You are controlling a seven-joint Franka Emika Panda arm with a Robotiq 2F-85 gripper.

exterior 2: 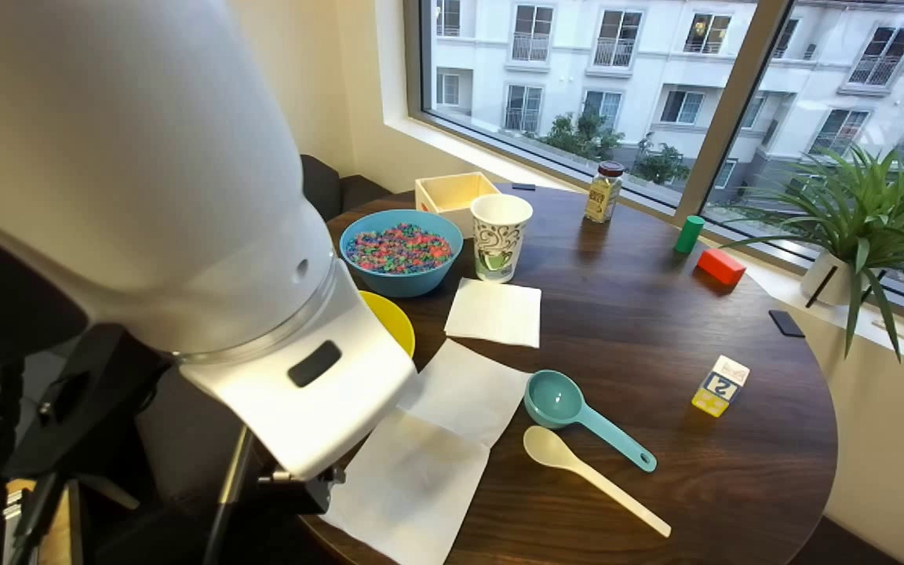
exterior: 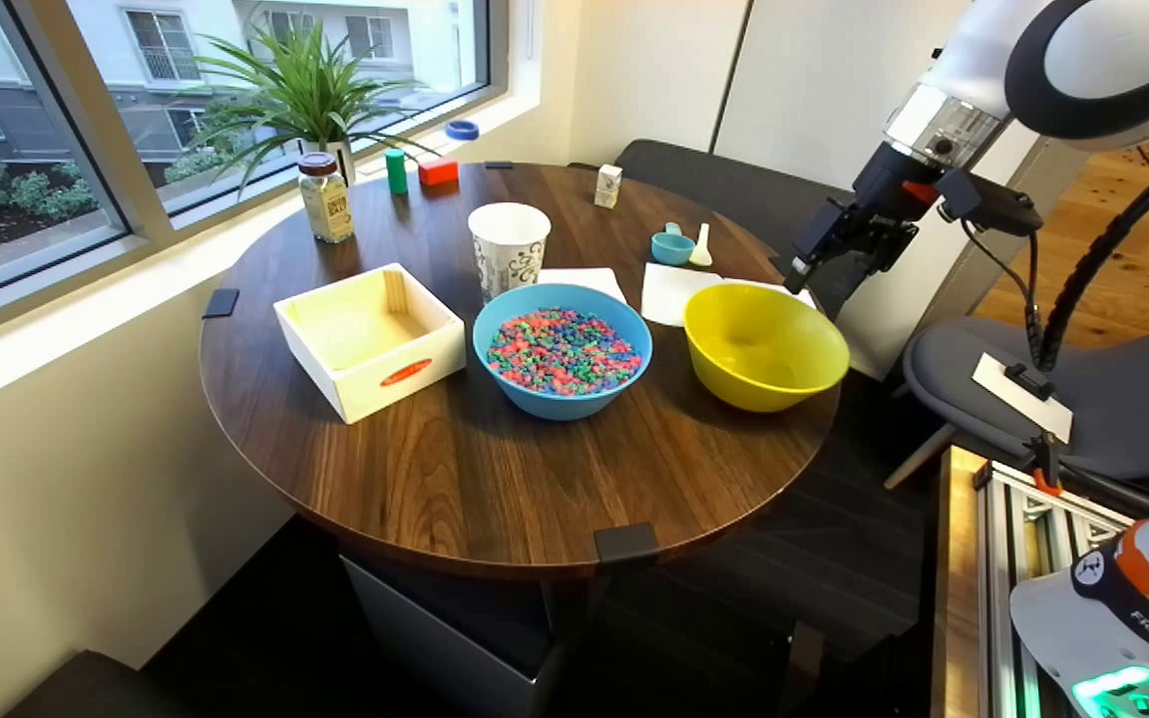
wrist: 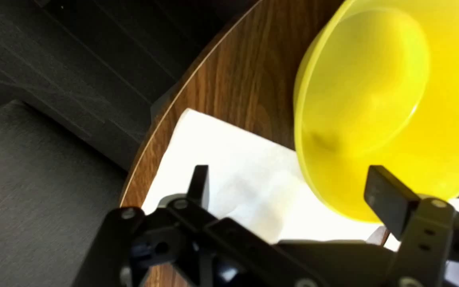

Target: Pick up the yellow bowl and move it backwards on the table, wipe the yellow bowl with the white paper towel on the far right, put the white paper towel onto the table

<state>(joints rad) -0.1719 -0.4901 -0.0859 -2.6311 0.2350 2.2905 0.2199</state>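
Yellow bowl (exterior: 766, 344): stood upright near the edge of the surface (exterior: 495, 469), overlapping the white paper towel (wrist: 245, 175) in wrist view, below the hand (wrist: 288, 179), spread wide, gripping nothing, probably placed astride the rim for a pinch and lift.

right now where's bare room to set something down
The table is bare between the paper cup, red block and measuring scoop, and between blue bowl and edge clip. It's crowded around the yellow bowl and paper towel.
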